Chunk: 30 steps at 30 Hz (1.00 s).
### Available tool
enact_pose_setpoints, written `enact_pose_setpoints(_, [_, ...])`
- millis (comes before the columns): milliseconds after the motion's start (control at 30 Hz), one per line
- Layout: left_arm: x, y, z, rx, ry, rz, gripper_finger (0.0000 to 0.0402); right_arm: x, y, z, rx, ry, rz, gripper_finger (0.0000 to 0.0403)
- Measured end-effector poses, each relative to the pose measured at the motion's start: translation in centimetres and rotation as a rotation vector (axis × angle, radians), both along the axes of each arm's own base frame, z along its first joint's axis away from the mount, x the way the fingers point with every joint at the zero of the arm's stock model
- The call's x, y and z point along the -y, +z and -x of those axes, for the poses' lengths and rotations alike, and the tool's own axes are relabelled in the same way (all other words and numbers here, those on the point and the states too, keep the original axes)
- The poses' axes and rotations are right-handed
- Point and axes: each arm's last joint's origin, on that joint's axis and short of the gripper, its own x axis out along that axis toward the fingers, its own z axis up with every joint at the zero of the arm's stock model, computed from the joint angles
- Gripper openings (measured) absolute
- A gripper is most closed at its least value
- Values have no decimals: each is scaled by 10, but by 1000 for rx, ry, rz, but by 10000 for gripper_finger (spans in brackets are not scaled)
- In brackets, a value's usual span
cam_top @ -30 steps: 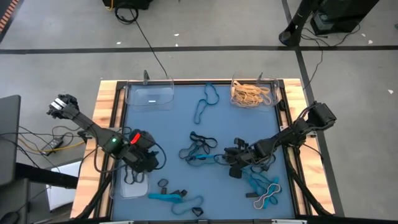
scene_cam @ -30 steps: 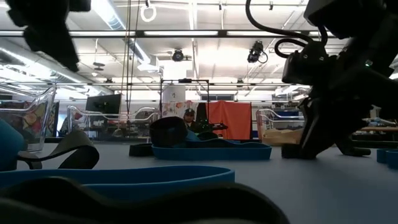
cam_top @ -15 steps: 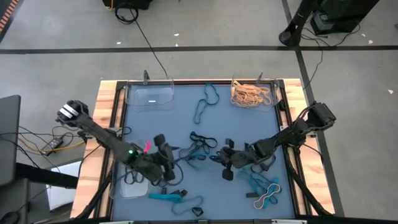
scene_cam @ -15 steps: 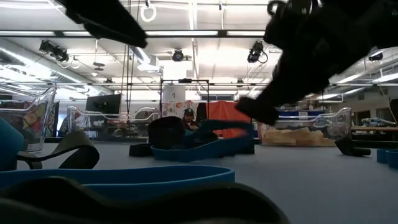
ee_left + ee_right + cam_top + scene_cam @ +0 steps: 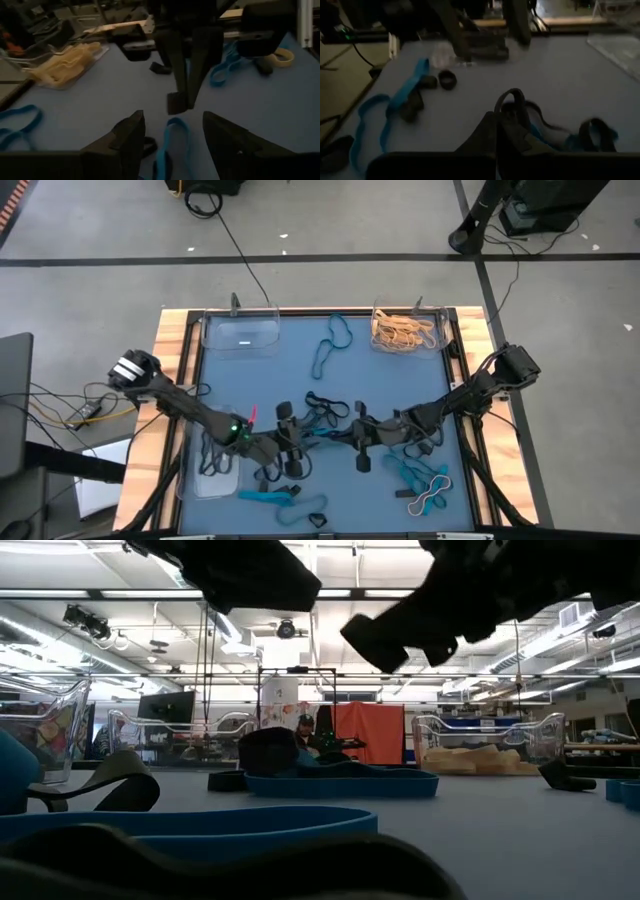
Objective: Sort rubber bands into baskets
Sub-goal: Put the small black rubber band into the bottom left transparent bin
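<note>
The blue matte worktop (image 5: 300, 375), framed in pale wood, carries thin flexible rubber bands (image 5: 322, 420) in teal-blue, black and tan, scattered mostly across its middle and near-right area. Three clear plastic rectangular baskets with rounded corners sit on it: one at the far left (image 5: 240, 332), nearly bare; one at the far right (image 5: 405, 328), filled with a heap of tan bands; and one at the near left (image 5: 208, 470) with a few dark loops inside. No readable writing shows anywhere. The left claw (image 5: 290, 448), fingers spread wide with nothing between them, hangs over a teal band (image 5: 172, 142) at mid-worktop, having swung there from the near-left basket a second ago. The right claw (image 5: 358, 442) has slid leftward and snapped closed, pinching a thin black loop (image 5: 512, 100).
</note>
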Motion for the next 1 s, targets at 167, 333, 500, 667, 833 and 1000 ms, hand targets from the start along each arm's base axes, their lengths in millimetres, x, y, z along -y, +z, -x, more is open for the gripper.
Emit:
enact_pose_setpoints(167, [-4, -3, -5, 2, -2, 12, 202, -2, 6, -2, 56, 45, 24, 9])
enact_pose_setpoints(333, [-4, 1, -8, 37, -24, 37, 202, -2, 7, -2, 73, 57, 46, 9])
enact_pose_setpoints(500, [-3, 3, -9, 54, -91, 51, 202, -2, 10, -3, 103, 66, 56, 9])
enact_pose_setpoints(667, [-4, 6, -11, 72, -102, 53, 202, -3, 12, -3, 119, 71, 68, 9])
enact_pose_setpoints(833, [-7, 7, -14, 79, -137, 77, 202, -3, 14, -3, 137, 75, 75, 9])
enact_pose_setpoints(1000, [-9, 7, -15, 83, -146, 85, 199, -6, 15, -3, 156, 92, 96, 9])
